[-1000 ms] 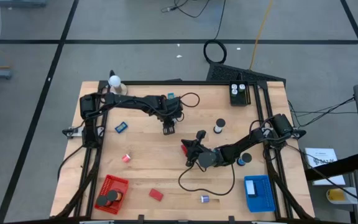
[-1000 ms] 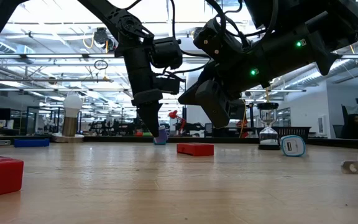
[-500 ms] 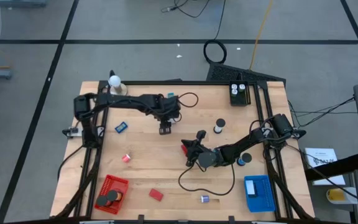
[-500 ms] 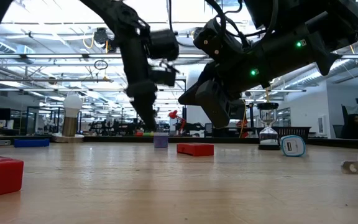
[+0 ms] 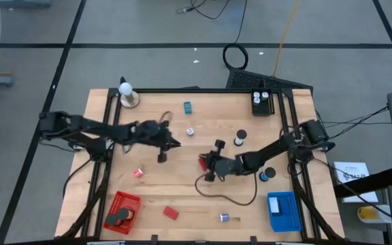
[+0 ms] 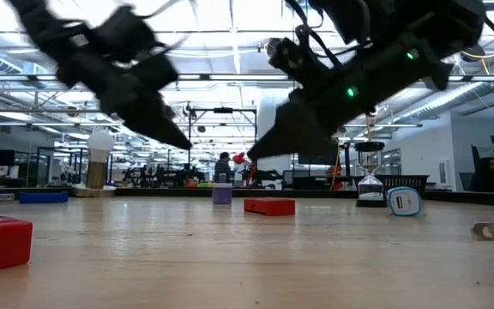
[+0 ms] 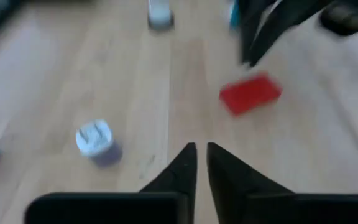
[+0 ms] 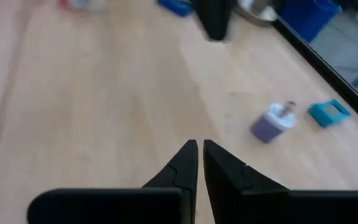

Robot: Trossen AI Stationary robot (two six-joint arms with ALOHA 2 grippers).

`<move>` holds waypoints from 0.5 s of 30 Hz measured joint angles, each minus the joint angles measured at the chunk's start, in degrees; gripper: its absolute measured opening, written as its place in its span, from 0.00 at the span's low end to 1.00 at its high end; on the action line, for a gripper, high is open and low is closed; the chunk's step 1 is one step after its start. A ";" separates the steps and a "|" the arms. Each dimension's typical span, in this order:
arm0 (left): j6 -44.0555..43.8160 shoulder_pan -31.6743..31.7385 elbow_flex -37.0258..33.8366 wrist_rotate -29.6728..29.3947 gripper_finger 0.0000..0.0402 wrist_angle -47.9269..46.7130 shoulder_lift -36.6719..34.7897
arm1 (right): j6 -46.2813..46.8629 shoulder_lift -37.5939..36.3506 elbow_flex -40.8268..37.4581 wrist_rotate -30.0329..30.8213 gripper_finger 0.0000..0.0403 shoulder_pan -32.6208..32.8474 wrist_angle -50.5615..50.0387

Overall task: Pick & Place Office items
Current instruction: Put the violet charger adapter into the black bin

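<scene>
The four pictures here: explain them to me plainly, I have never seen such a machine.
Two dark robot arms work at a wooden table. One picture looks straight down, one looks level across the tabletop, and two come from cameras on the arms' wrists. The left pincer and the right pincer are both shut and hold nothing. Small office pieces lie scattered: a red block, a purple and white piece, a teal bit. A red basket and a blue basket sit near the overhead picture's bottom corners.
</scene>
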 joint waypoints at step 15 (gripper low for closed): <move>-5.43 -1.30 -24.12 -4.17 0.10 45.28 -1.43 | 29.41 -10.34 10.31 -15.74 0.32 -14.86 -33.11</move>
